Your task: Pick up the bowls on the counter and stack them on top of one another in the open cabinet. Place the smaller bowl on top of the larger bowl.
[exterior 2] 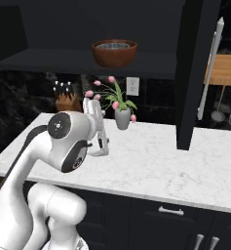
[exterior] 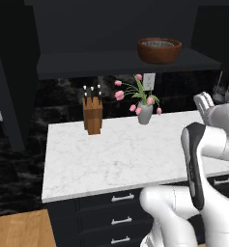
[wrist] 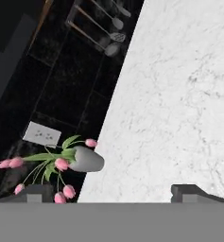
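Gripper fingertips stand wide apart in the hand view, nothing between them, hovering over bare marble counter; beyond, in the base views, near the back edge, the grey tulip vase and wooden knife block; farthest and highest, the larger bowl sits on the open cabinet shelf, the smaller bowl nested inside it. Stacking looks complete, by my judgement; what remains is likely only keeping the arm clear of the shelf.
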